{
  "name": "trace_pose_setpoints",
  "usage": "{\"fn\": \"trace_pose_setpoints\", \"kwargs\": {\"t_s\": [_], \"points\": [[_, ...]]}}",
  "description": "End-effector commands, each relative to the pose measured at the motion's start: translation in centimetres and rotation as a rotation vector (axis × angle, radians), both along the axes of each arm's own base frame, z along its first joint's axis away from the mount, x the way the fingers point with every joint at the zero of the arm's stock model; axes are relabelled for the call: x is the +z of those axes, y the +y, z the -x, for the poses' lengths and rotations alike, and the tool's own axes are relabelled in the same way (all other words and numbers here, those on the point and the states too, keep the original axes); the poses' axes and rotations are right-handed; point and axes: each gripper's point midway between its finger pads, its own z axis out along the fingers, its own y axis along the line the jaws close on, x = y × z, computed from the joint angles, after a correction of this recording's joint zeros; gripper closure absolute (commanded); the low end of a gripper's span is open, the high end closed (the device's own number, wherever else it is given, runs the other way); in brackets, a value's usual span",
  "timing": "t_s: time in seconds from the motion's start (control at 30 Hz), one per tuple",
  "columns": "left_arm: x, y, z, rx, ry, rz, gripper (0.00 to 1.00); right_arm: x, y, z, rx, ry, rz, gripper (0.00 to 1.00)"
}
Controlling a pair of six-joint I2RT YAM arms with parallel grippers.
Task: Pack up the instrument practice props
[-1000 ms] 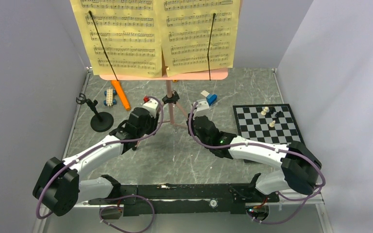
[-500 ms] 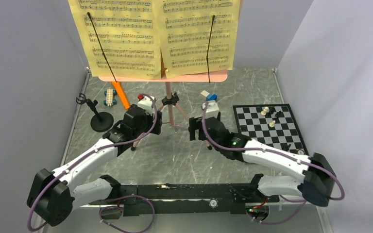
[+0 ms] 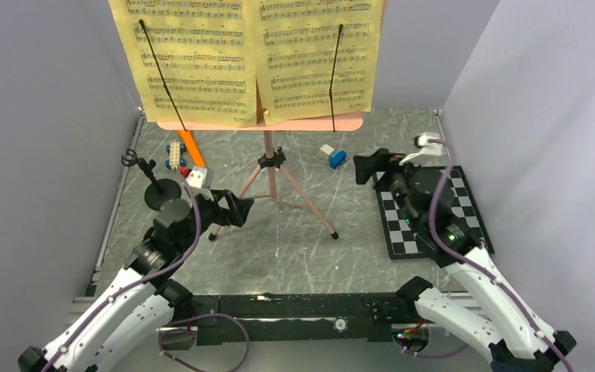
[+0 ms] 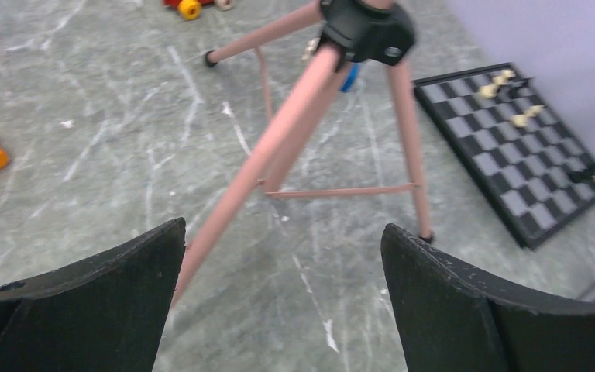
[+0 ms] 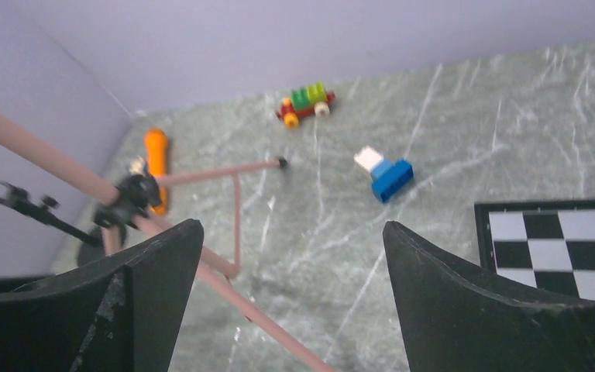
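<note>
Left gripper (image 4: 283,298): jaws spread wide, nothing in them. The near-left leg of the pink music stand (image 4: 279,147) runs down toward the inner edge of 1 finger (image 4: 108,310); can't tell if they touch. From the top camera this gripper sits over that leg, in the near-left part of the counter (image 3: 279,248).

Right gripper (image 5: 290,298): jaws also released, empty, hanging in the air. From the top camera it is over the far-left corner of the chessboard (image 3: 400,229), pointing left at the stand and well apart from it.

The stand is upright mid-counter on 3 legs, with 2 feet toward the near edge and 1 toward the far edge. 2 yellow sheet-music pages (image 3: 194,62) sit side by side on its desk, each pinned by 1 black wire arm. The desk overhangs the far part of the counter.

Orange microphone (image 3: 194,151) lies flat far-left, partly under the desk, near a small wheeled block toy (image 5: 304,105). Black mic stand (image 3: 155,190) is upright by the left edge, its round base just beyond the left arm's wrist.

Blue-and-white block (image 3: 335,156) lies between the stand and the chessboard, toward the far edge. The chessboard hugs the right edge, the right arm covers much of it, and a few chess pieces (image 4: 500,80) stand on it.

Room: open marble between the 2 near feet and out to the near edge. Walls (image 3: 39,116) close off the left, far and right edges.
</note>
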Motion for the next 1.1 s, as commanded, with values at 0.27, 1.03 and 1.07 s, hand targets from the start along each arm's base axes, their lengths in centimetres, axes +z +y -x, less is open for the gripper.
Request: {"fn": "trace_pose_setpoints", "kwargs": {"t_s": [0.27,1.03,1.07], "points": [[5.4,-0.3,4.8,-0.149,-0.083,0.112,0.06,15.1,-1.6,3.4,0.07,-0.37,-0.152,0.06],[25.6,-8.9,10.6,-0.48,-0.637,0.257,0.06,20.9,1.3,1.0,0.212,-0.55,-0.047,0.11],[26.7,-9.2,10.7,-0.491,-0.653,0.264,0.06,21.0,1.5,1.0,0.226,-0.554,-0.05,0.11]]}}
